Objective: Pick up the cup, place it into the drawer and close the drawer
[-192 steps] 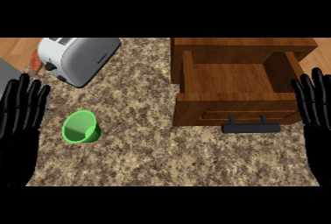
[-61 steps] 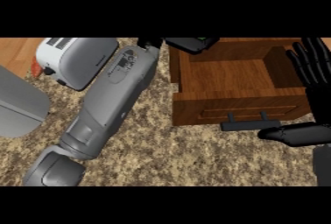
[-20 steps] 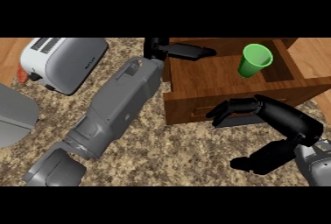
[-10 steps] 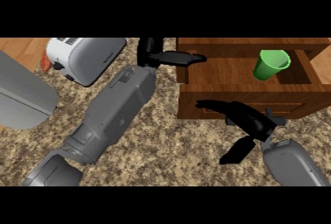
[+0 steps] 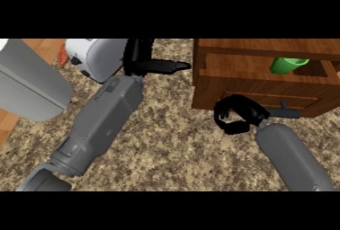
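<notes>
The green cup stands inside the wooden drawer at the upper right, its top partly hidden under the cabinet's edge. The drawer is only partly pulled out. My right hand has its fingers curled and sits against the drawer front, covering the left end of the dark handle; whether the fingers wrap the handle I cannot tell. My left hand is open, thumb pointing right, just left of the drawer's corner and holding nothing.
A white toaster stands at the upper left, beside my left hand. My grey left forearm slants across the granite counter. A large grey bin covers the far left.
The drawer has slid further in, so less of the cup shows. My right hand has curled its fingers and closed in on the drawer front at the handle. The left hand is barely changed.
</notes>
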`<action>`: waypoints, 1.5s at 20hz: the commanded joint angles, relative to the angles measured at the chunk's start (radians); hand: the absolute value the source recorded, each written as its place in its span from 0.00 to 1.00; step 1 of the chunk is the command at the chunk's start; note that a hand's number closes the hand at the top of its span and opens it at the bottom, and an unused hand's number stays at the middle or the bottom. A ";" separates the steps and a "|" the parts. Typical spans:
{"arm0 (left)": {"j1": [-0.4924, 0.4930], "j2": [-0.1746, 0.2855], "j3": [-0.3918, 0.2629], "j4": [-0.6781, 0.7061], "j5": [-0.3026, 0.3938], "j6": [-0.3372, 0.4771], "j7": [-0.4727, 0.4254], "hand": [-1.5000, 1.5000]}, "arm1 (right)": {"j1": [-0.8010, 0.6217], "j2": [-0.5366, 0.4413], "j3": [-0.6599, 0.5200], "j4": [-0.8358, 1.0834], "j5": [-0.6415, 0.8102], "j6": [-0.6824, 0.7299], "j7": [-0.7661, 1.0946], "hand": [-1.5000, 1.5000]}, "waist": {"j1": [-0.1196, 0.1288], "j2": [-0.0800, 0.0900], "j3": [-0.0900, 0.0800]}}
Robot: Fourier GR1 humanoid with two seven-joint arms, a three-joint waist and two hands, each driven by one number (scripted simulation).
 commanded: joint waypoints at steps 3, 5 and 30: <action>0.078 0.084 0.009 -0.075 0.017 -0.087 0.029 0.00 | -0.189 -0.008 -0.129 0.267 -0.025 -0.069 -0.114 1.00 | 0.051 0.016 0.005; 0.102 0.048 -0.004 -0.093 0.013 -0.067 0.020 0.00 | -0.235 -0.035 -0.177 0.320 -0.043 -0.095 -0.156 1.00 | 0.058 0.019 0.006; 0.204 0.149 -0.024 -0.208 0.022 -0.202 0.068 0.00 | -0.385 -0.212 -0.351 0.358 -0.198 0.036 -0.105 1.00 | 0.144 0.036 0.004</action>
